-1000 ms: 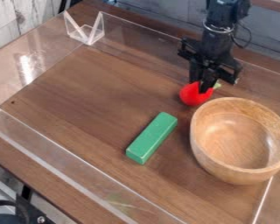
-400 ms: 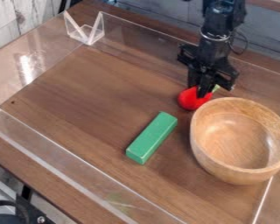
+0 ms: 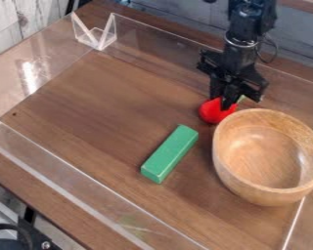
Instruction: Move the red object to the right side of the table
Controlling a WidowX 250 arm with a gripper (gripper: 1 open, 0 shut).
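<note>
Red is the small rounded strawberry toy (image 3: 217,110), and it sits on the dark brown wood-grain tabletop (image 3: 87,112), at about two o'clock from the middle of the view. The black robot pincer (image 3: 225,96) comes down to it from one o'clock, with its tips at the upper part of the toy. The tips are dark and small in the picture, so I cannot tell if they pinch the toy or only touch it, and I also cannot tell how far they are spread. A little bit of pale green shows beside the tips, on the side of three o'clock. The round wooden bowl (image 3: 266,161) stands upright just beside the toy, at about four o'clock from it, and its inside shows light wood. The green rectangular block (image 3: 170,154) lies on the tabletop at seven o'clock from the toy, slanted, with its upper end turned to one o'clock; it is near the bowl but apart from it. The clear acrylic wall (image 3: 159,42) runs along the far edge of the table, and a clear angular bracket (image 3: 97,34) stands at about eleven o'clock in the view.
</note>
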